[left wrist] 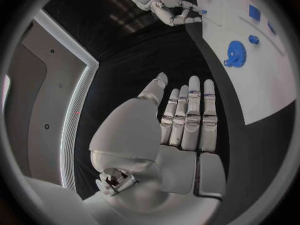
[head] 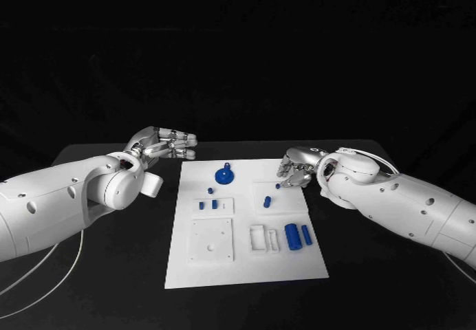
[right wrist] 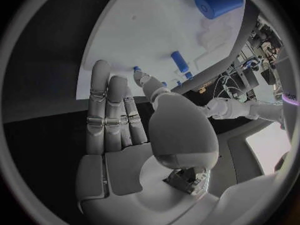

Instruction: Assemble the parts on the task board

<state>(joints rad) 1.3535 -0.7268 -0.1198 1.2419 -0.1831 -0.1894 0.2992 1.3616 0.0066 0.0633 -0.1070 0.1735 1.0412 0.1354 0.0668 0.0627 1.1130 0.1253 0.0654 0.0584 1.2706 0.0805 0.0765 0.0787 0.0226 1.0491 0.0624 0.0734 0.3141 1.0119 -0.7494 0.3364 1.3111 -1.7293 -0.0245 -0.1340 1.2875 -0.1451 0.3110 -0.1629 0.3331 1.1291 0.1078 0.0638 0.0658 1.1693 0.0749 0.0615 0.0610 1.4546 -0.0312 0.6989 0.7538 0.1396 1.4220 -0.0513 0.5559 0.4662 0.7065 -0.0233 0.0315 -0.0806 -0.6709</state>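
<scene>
The white task board (head: 248,265) lies in the middle of the black table. A blue gear (head: 225,176) sits near its far edge, with small blue pegs (head: 208,203) in a raised plate below it and another peg (head: 267,201) to the right. Two blue cylinders (head: 296,236) lie side by side at the right. My left hand (head: 164,144) hovers off the board's far left corner, fingers straight, palm bare (left wrist: 181,125). My right hand (head: 298,167) hangs over the board's far right edge, holding nothing (right wrist: 125,120). The gear (left wrist: 235,53) and a cylinder (right wrist: 217,2) show in the wrist views.
A square white plate (head: 211,240) and two small white frames (head: 264,238) stand on the board's near half. Bare black table lies on both sides of the board. A thin cable (head: 40,268) curves under my left arm.
</scene>
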